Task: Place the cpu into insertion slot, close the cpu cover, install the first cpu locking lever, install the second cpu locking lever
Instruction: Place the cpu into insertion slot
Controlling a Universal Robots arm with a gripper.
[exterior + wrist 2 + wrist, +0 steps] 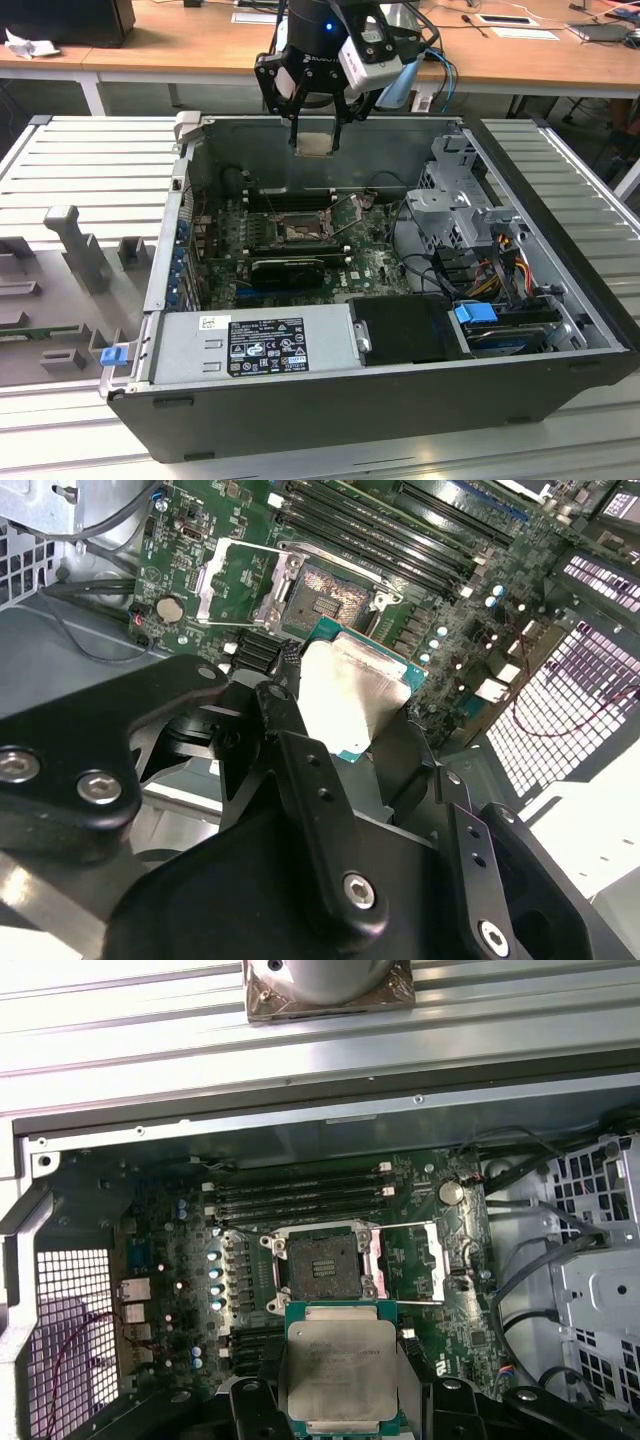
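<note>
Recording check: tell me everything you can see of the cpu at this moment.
The cpu is a small flat square chip with a pale silver-beige metal lid on a green board whose edge shows round it in both wrist views. It is held in the air, roughly level, clamped between the gripper's black fingers on opposite sides. It hangs over the open computer case, apart from the insertion slot, which lies uncovered. Only the fingers touch it.

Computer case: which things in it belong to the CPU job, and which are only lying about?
Job: the cpu, held in the hand; the insertion slot, empty; the cpu cover, open.
Lying about: power supply; drive cage; memory slots.
</note>
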